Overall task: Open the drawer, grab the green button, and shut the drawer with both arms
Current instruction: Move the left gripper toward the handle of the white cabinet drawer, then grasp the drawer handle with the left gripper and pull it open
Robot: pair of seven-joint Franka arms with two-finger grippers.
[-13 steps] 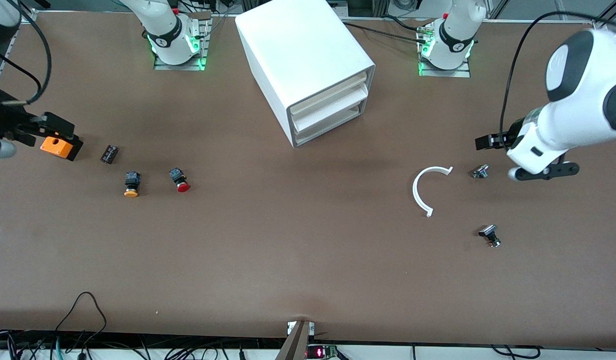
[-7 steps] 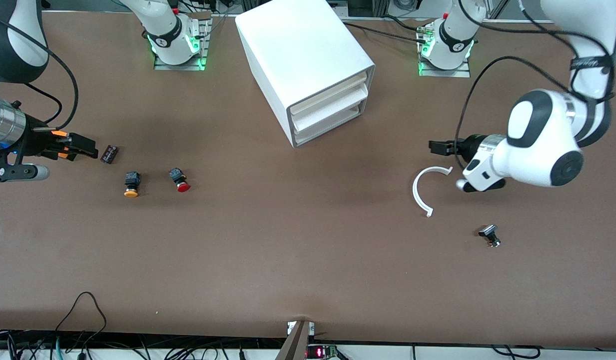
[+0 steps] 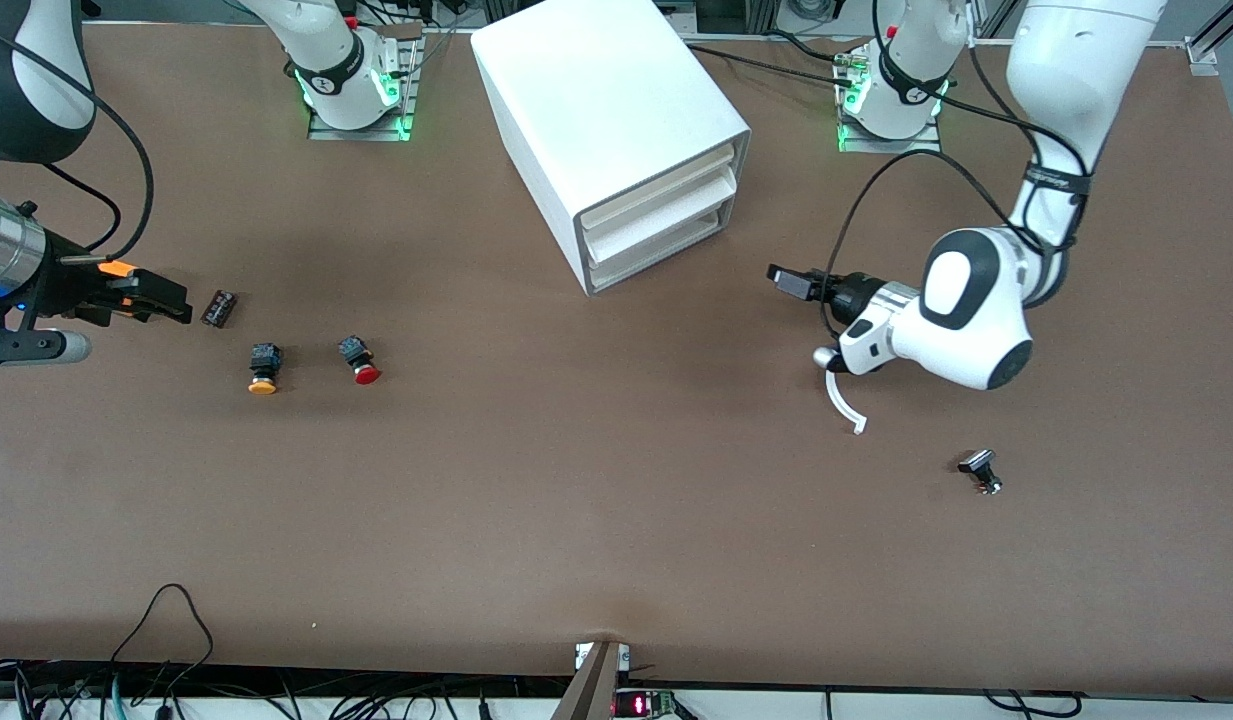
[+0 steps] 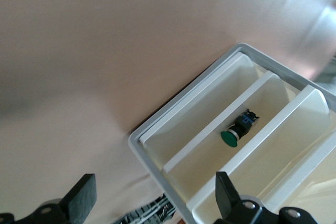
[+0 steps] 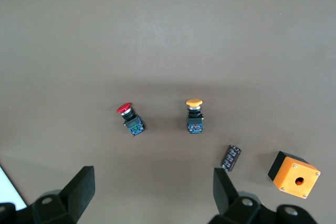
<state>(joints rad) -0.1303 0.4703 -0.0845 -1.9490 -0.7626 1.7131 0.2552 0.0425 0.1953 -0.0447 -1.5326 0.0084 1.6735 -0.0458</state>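
Note:
The white cabinet (image 3: 616,110) stands between the arm bases. Its front looks open in the front view, with no drawer pulled out. My left gripper (image 3: 788,281) is open and empty above the table, in front of the drawers and apart from them. In the left wrist view my left gripper (image 4: 152,203) faces the cabinet front (image 4: 157,166). The green-capped button (image 4: 231,137) lies in one tray there; I cannot tell which. My right gripper (image 3: 176,303) is open and empty over the orange box (image 3: 122,268); its wrist view shows it (image 5: 152,192) wide open.
A black cylinder (image 3: 219,307), a yellow-capped button (image 3: 263,367) and a red-capped button (image 3: 359,361) lie toward the right arm's end. A white curved strip (image 3: 844,400) lies partly under the left arm. A small black part (image 3: 981,471) lies nearer the front camera.
The left arm has swung from its end of the table toward the cabinet's front, passing over the curved strip. The right gripper stayed over the orange box, almost still.

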